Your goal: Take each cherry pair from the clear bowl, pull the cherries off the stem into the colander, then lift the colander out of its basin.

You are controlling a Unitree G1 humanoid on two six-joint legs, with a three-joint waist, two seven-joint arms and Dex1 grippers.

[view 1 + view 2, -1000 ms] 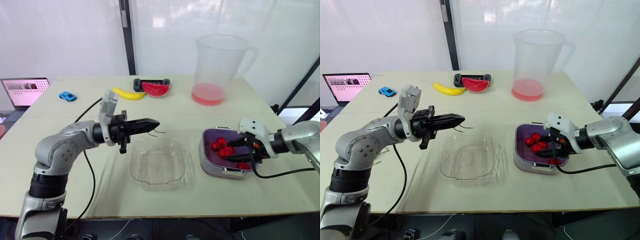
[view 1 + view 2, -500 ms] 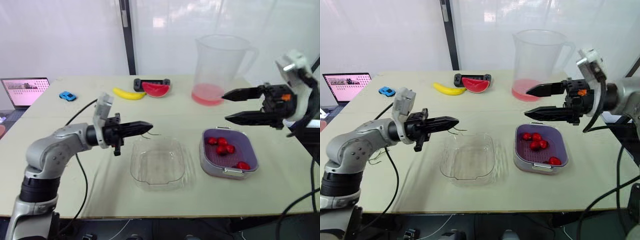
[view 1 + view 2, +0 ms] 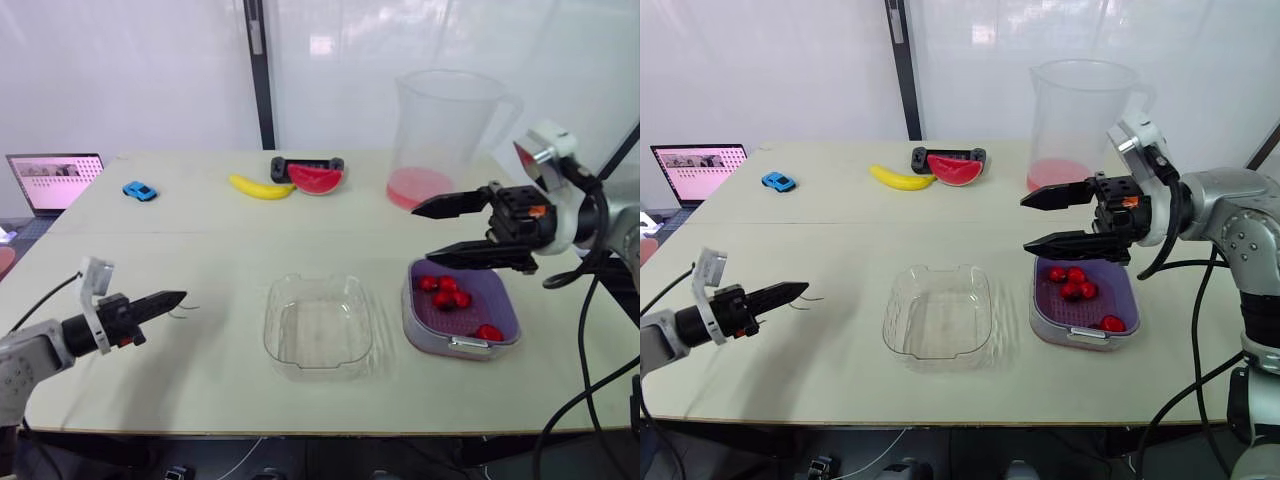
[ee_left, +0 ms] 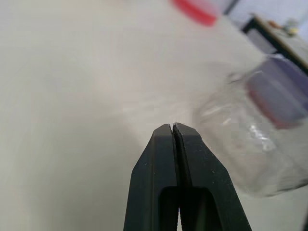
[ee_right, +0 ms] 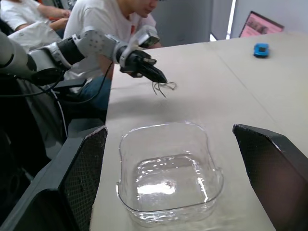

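The clear bowl (image 3: 318, 325) sits empty at the table's middle. Right of it, the purple colander (image 3: 497, 296) rests in its grey basin (image 3: 412, 325) with several red cherries (image 3: 445, 292) inside. My right gripper (image 3: 422, 238) hangs open above the colander's left edge, nothing between its fingers. Far left near the front edge, my left gripper (image 3: 176, 297) is shut on thin bare cherry stems (image 3: 187, 311), which dangle from its tip (image 5: 161, 79) in the right wrist view. Its fingertips (image 4: 166, 129) are pressed together.
A tall pitcher (image 3: 440, 130) with red liquid stands at the back right. A banana (image 3: 258, 187), a watermelon slice (image 3: 315, 178) and a blue toy car (image 3: 139, 190) lie along the back. A laptop (image 3: 55, 180) is far left. People (image 5: 120, 19) sit beyond the table.
My left arm has swung away from the bowl to the front left, still pinching the stems. My right gripper rose out of the colander, opened wide and now sits over its left edge.
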